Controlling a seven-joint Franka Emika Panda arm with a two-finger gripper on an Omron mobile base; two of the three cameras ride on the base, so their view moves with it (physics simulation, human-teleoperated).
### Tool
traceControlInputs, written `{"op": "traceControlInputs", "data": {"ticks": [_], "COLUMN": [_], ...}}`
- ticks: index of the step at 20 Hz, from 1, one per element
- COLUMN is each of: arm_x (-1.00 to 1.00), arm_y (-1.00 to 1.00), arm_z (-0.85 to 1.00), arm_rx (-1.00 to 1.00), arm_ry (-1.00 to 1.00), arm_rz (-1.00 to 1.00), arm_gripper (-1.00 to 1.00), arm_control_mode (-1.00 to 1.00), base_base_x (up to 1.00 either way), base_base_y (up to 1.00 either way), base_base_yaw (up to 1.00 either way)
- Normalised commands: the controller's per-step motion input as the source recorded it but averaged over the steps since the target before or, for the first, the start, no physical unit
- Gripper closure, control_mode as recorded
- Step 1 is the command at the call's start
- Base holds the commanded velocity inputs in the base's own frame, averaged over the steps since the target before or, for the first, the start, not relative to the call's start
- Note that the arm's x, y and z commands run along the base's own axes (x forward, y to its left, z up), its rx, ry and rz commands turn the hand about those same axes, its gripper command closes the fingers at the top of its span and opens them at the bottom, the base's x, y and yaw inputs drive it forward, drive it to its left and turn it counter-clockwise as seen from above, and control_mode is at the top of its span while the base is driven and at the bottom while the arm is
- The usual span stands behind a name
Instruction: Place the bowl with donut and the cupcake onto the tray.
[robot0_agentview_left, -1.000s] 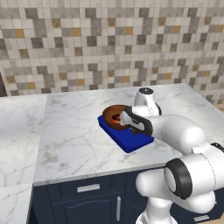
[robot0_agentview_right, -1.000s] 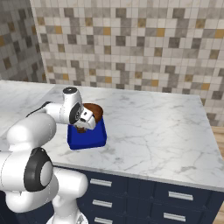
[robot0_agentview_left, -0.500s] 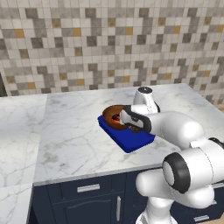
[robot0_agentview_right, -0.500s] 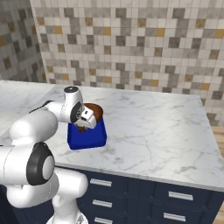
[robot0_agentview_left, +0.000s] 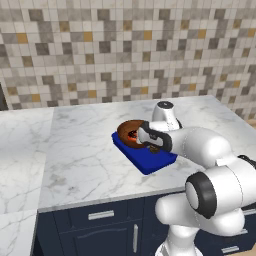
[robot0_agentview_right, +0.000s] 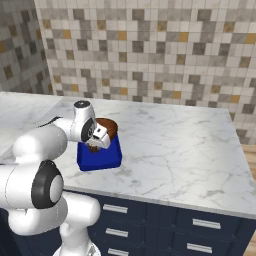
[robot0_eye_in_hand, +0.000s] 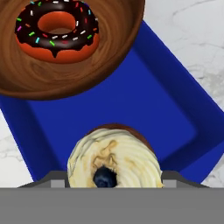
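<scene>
- The bowl with donut (robot0_eye_in_hand: 65, 48) is already sitting on the tray (robot0_eye_in_hand: 144, 96), filling the upper left of the hand view; in the left base view the bowl (robot0_agentview_left: 131, 131) is showing at the tray's (robot0_agentview_left: 150, 162) far end, just left of the wrist.
- The cupcake (robot0_eye_in_hand: 114, 159) is sitting at the bottom centre of the hand view, right at the camera, over the tray's blue floor and clear of the bowl.
- The gripper (robot0_agentview_left: 150, 145) is hanging low over the middle of the tray, near centre frame in the left base view; in the right base view it (robot0_agentview_right: 96, 142) is showing left of centre.
- Whether the fingers are clenched on the cupcake or already released I cannot tell: the tips are hidden behind the frosting, and the base views are too coarse.
- Judging by the layout, the step in hand is setting the cupcake down, the last part of the task.
- If the cupcake is being held, the next move is calling for a short lowering onto the blue floor, then letting go and lifting straight off without tipping the cupcake or nudging the bowl.
</scene>
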Motion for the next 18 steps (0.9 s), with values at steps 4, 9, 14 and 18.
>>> {"op": "traceControlInputs", "data": {"ticks": [4, 9, 14, 18], "arm_x": [0.0, 0.02, 0.07, 0.08], "arm_y": [0.0, 0.0, 0.0, 0.0], "arm_z": [-0.14, -0.15, -0.17, -0.14], "arm_rx": [0.0, 0.0, 0.0, 0.0], "arm_ry": [0.0, 0.0, 0.0, 0.0], "arm_rz": [0.0, 0.0, 0.0, 0.0], "arm_gripper": [1.0, 1.0, 1.0, 1.0], "arm_control_mode": [-1.0, -1.0, -1.0, -1.0], "base_base_x": [0.0, 0.0, 0.0, 0.0], "base_base_y": [0.0, 0.0, 0.0, 0.0], "base_base_yaw": [0.0, 0.0, 0.0, 0.0]}}
